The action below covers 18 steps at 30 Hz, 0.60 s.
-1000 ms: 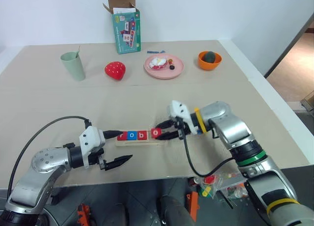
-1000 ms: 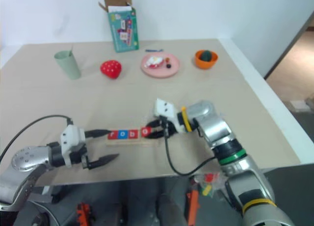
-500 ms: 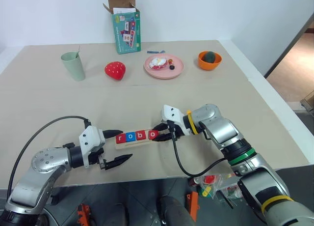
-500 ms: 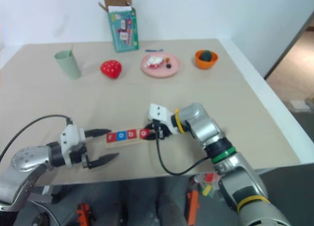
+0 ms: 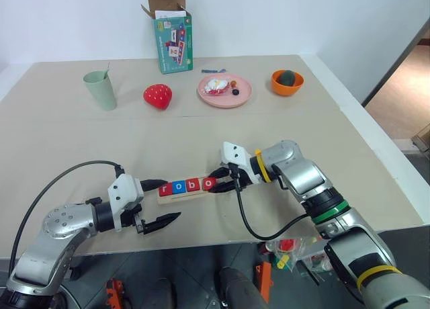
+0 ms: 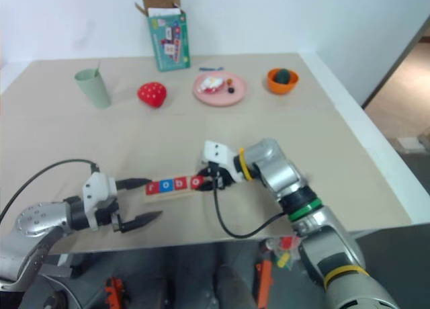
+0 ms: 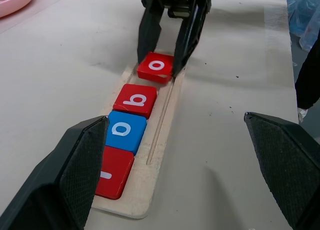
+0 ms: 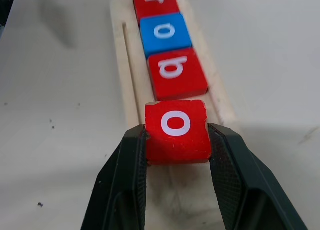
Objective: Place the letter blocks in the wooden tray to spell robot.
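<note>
Wooden tray (image 6: 176, 193) near the table's (image 6: 349, 161) front edge, carrying a row of letter blocks (image 6: 173, 184), red and blue. Right gripper (image 6: 205, 179) closed on the red end block (image 6: 197, 182); left gripper (image 6: 140, 200), jaws spread, at the tray's opposite end. Behind: green cup (image 6: 92, 88), strawberry toy (image 6: 152, 94), pink plate (image 6: 220, 89), orange bowl (image 6: 282, 80), open teal box (image 6: 168, 36).

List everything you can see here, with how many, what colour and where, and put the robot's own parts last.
letter blocks: four; three red, one blue; r, o, b lie in the tray, the second o is gripped at its end.
wooden tray: one, pale, table front.
cup: one, green, back left.
strawberry toy: one, red, beside the cup.
plate: one, pink, back centre.
bowl: one, orange, back right.
box: one, teal, rear, open.
left pincer: black, open, at the tray's left end.
right pincer: black, shut on the red o.
</note>
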### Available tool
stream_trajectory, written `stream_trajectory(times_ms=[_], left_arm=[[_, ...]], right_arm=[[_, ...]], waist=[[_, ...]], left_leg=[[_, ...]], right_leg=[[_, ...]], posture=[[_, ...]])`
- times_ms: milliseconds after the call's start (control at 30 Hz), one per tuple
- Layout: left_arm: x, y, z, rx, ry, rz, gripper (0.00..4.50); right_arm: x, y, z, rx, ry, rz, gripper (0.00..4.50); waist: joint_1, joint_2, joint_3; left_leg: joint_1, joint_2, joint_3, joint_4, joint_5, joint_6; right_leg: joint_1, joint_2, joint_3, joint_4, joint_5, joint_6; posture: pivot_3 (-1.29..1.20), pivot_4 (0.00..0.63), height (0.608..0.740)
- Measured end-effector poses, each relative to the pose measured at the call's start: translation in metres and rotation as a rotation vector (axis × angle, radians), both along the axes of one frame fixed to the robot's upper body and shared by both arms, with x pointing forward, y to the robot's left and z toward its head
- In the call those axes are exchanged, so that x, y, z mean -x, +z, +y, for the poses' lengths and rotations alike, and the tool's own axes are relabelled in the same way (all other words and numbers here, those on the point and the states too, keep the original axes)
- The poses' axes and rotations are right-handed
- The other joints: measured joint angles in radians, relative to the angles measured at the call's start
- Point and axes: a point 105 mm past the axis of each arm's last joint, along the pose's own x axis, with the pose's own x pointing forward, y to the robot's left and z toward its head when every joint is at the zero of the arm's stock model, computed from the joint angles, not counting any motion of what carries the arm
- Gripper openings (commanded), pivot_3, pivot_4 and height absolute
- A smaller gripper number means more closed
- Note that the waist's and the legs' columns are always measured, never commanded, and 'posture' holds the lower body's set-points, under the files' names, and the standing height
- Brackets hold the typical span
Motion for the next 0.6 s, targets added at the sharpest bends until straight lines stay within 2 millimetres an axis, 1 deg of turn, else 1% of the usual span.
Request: stream_trajectory(times_ms=[67,400,600], left_arm=[[0.000,0.001,-0.001,0.001,-0.002,-0.002,4.50],[-0.001,0.002,-0.001,0.000,-0.003,-0.009,4.50],[-0.001,0.002,-0.001,-0.002,0.000,-0.009,4.50]], right_arm=[[-0.002,0.002,0.002,-0.004,0.010,-0.015,1.19],[-0.012,-0.006,-0.001,0.008,0.012,-0.025,1.19],[-0.013,-0.006,-0.002,0.017,0.037,-0.033,1.19]], waist=[[0.001,0.000,0.000],[0.001,0.000,0.000],[0.001,0.000,0.000]], left_leg=[[0.000,0.000,0.000,0.000,0.000,0.000],[0.000,0.000,0.000,0.000,0.000,0.000],[0.000,0.000,0.000,0.000,0.000,0.000]], right_leg=[[0.000,0.000,0.000,0.000,0.000,0.000],[0.000,0.000,0.000,0.000,0.000,0.000],[0.000,0.000,0.000,0.000,0.000,0.000]], posture=[[0.00,0.150,0.740],[0.00,0.150,0.740],[0.00,0.150,0.740]])
